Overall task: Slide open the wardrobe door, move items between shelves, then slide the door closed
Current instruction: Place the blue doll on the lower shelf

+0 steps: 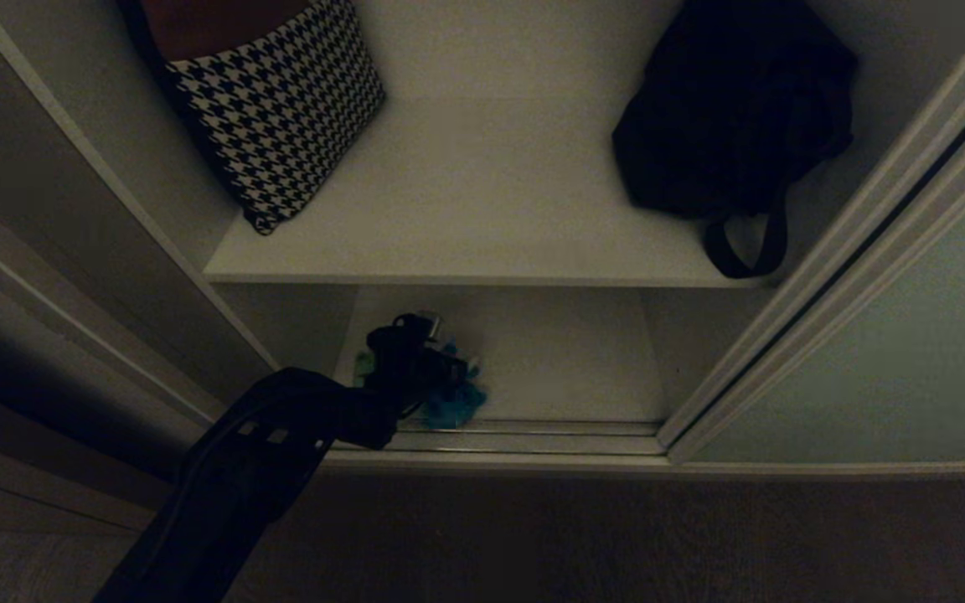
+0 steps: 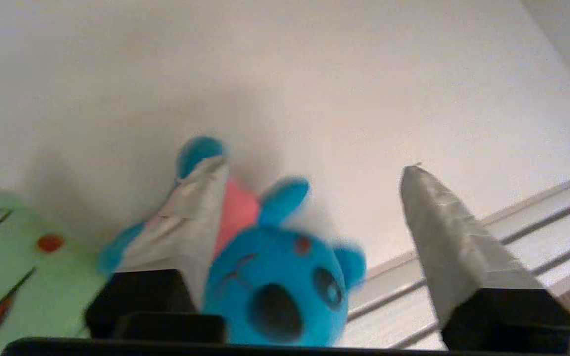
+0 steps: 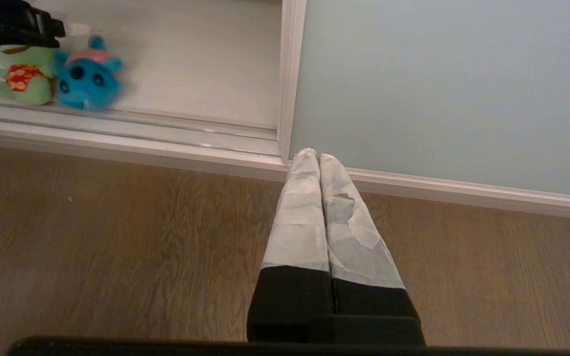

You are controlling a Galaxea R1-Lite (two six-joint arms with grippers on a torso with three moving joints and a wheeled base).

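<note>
From our head view the left hand [image 1: 415, 356] hides most of the blue plush [image 1: 456, 402]; our left wrist view shows it lying on the bottom shelf [image 2: 364, 99], fingers spread wide, one touching its pink back, gripping nothing. The green frog [image 3: 23, 79] sits beside it. Our right hand [image 3: 318, 158] is closed, empty, over the floor [image 3: 117, 237] by the sliding door [image 3: 443, 89].

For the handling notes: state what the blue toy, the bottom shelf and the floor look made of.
Blue toy: soft plush fabric, going by its fuzzy outline. Bottom shelf: white matte board, probably laminate, with faint grain. Floor: brown wood or wood-look planks; the grain shows, but which one is unclear.
</note>
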